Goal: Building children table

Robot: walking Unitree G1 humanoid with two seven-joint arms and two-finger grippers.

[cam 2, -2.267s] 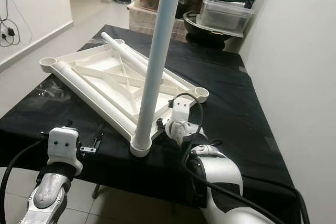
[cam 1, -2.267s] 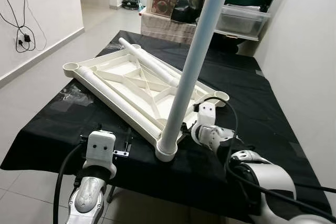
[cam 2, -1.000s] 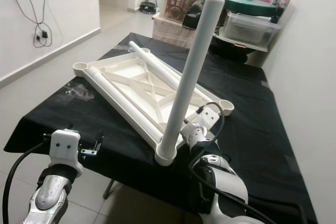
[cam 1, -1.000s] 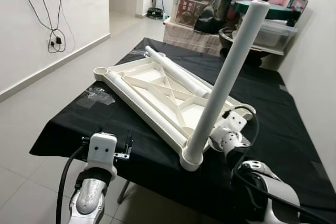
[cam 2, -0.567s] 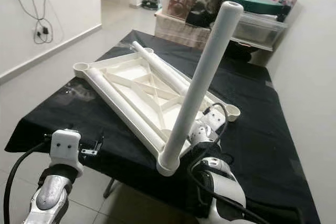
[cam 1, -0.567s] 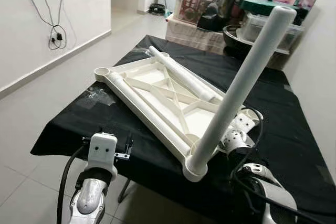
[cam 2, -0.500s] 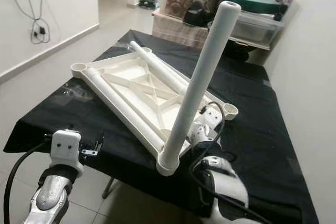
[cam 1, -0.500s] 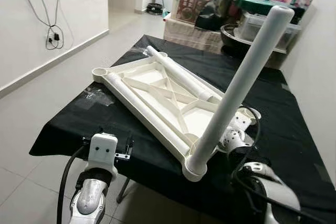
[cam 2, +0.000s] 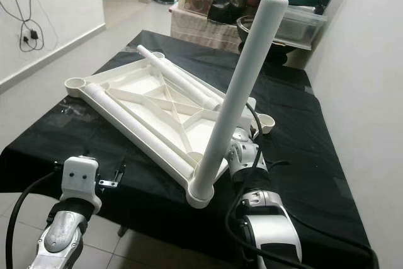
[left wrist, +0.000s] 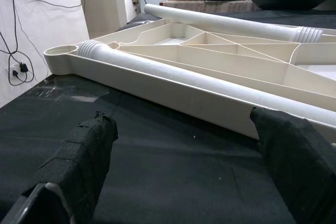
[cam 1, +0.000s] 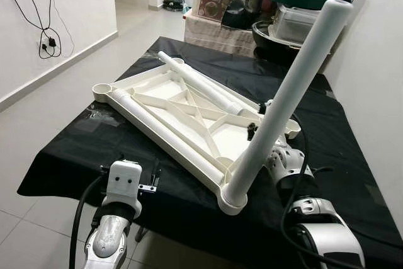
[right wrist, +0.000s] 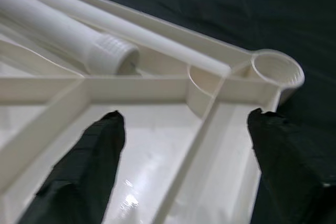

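The left gripper (cam 1: 135, 184) hangs at the table's (cam 1: 75, 155) near edge, jaws wide apart and empty. Just beyond, the upturned tabletop (cam 1: 189, 114) lies across the middle, one leg (cam 1: 286, 96) planted in its near corner socket, leaning. The right gripper (right wrist: 184, 145) hovers over the frame's right corner, jaws spread, holding nothing. Three legs lie loose on the frame, so roughly one of four looks fitted. Bare black cloth to the right gives room; bins (cam 1: 296, 20) crowd the far edge.
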